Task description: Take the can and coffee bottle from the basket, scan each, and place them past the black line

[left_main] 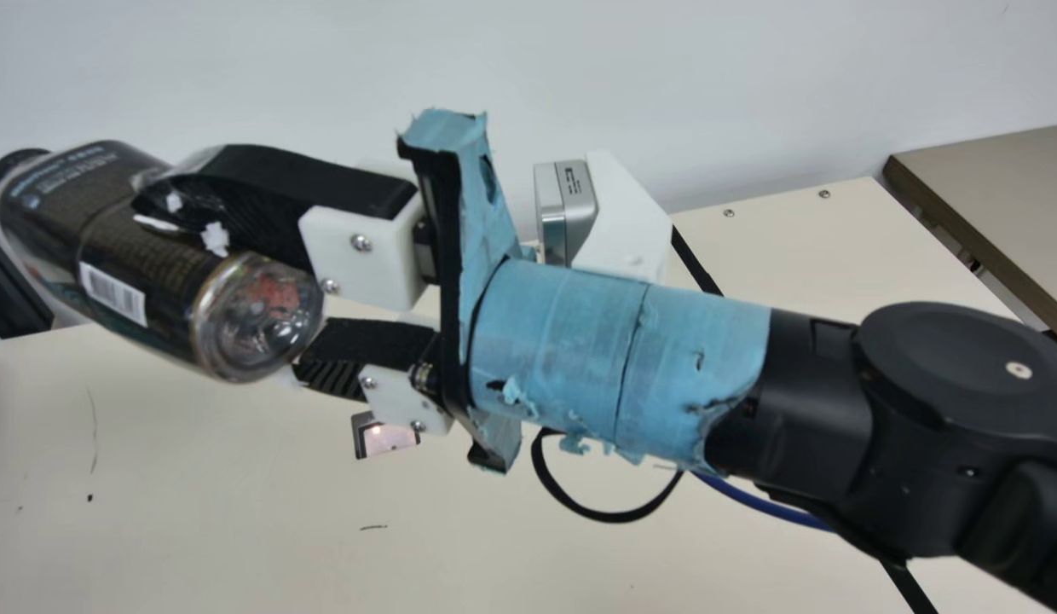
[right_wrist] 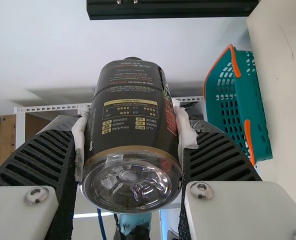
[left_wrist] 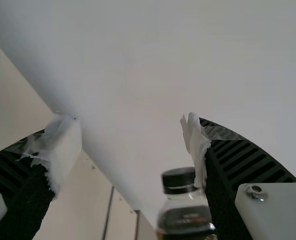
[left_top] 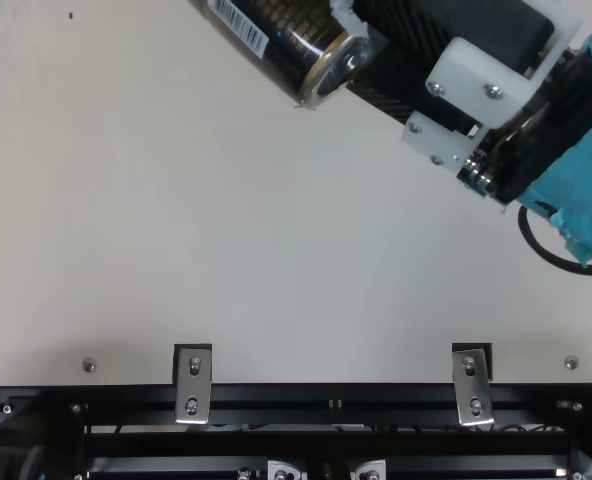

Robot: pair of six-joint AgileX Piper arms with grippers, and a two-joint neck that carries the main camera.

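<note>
Right claw (left_main: 230, 290) over bench (left_main: 153, 460), pinching tilted coffee bottle (left_main: 111, 230) by its sides, cap pointing away | left claw (left_wrist: 132, 145) spread | teal basket (right_wrist: 253, 105), orange-trimmed, in right wrist view, contents unclear

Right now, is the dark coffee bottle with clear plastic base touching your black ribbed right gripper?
Touching. In the right wrist view, the right gripper holds the coffee bottle between its fingers, one torn white pad against each side.
</note>
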